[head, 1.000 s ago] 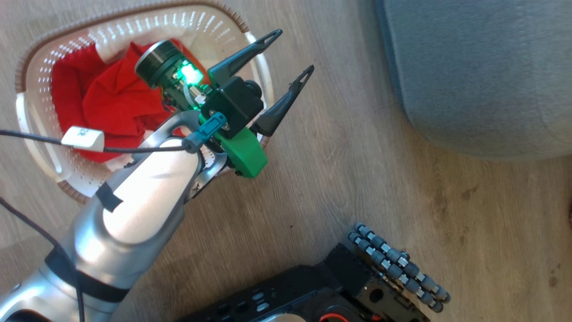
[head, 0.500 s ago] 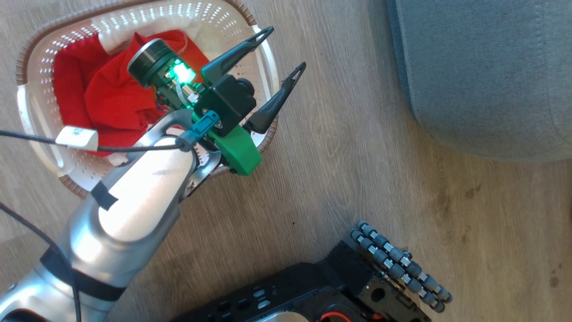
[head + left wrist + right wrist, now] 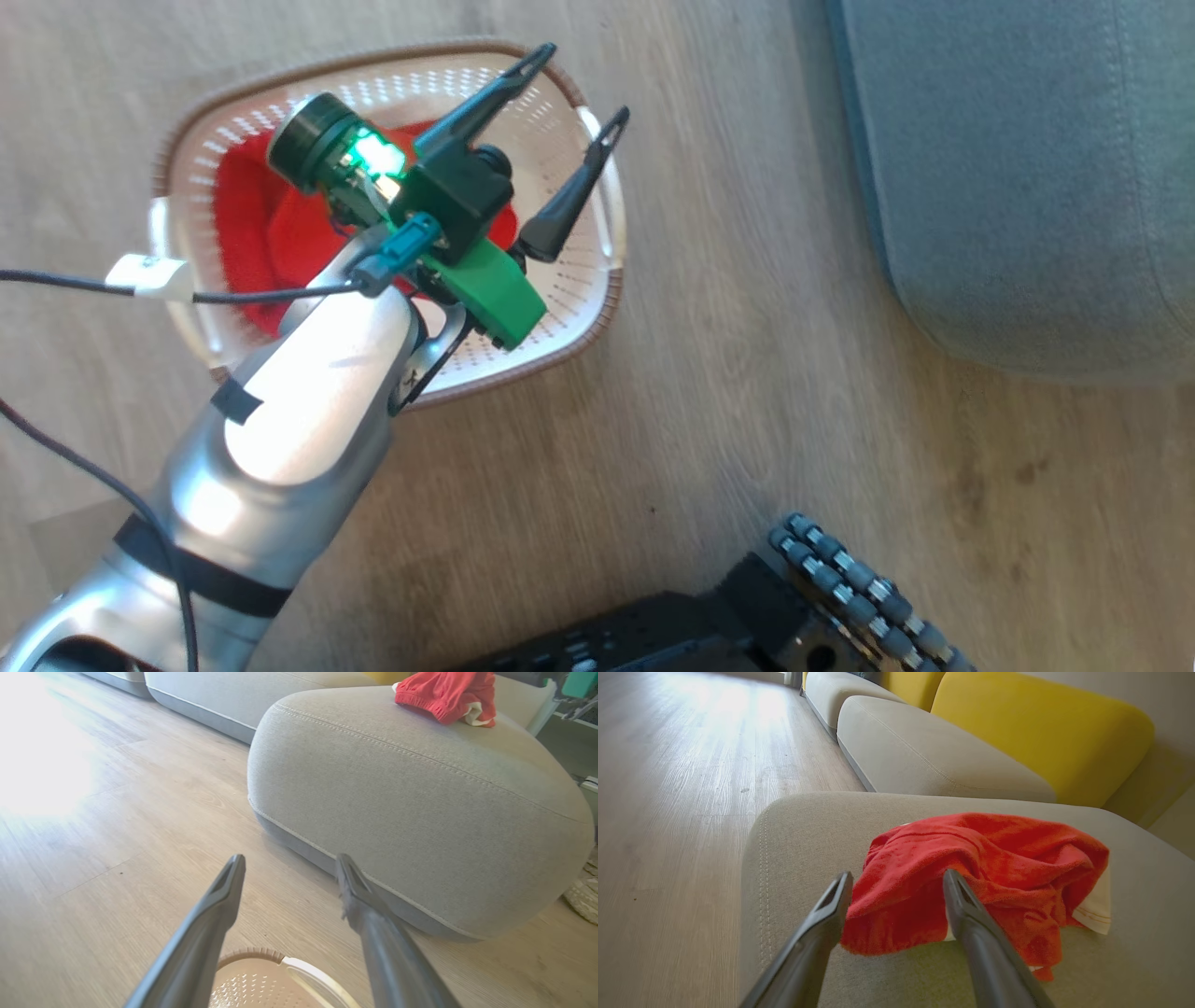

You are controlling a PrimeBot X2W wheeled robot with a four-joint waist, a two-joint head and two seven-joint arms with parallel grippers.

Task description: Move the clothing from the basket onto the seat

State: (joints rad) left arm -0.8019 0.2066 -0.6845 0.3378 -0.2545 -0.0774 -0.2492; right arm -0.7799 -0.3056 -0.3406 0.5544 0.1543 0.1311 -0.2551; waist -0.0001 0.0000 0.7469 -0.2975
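The cream basket [image 3: 566,297] with its brown rim stands on the wooden floor, and red clothing [image 3: 250,224] lies in it. My left gripper [image 3: 583,81] hovers open above the basket's right half with nothing between its fingers; in the left wrist view it [image 3: 290,858] points towards the grey seat [image 3: 397,812], with the basket rim [image 3: 254,953] below. A red garment with white trim [image 3: 971,858] lies crumpled on the seat [image 3: 798,826]. My right gripper [image 3: 897,876] stands open just before it, fingers either side of its near edge. The same garment [image 3: 444,695] shows on the seat top.
The seat's rounded corner [image 3: 1027,168] lies right of the basket across a strip of floor. A yellow back cushion [image 3: 1041,732] and another grey cushion [image 3: 924,760] stand behind. My dark base [image 3: 747,616] is at the bottom. A cable with a white tag [image 3: 145,275] crosses the basket's left side.
The head camera has shifted, so the basket now sits further right and lower in its picture. My left gripper stays open over the basket. My right gripper has gone from shut to open.
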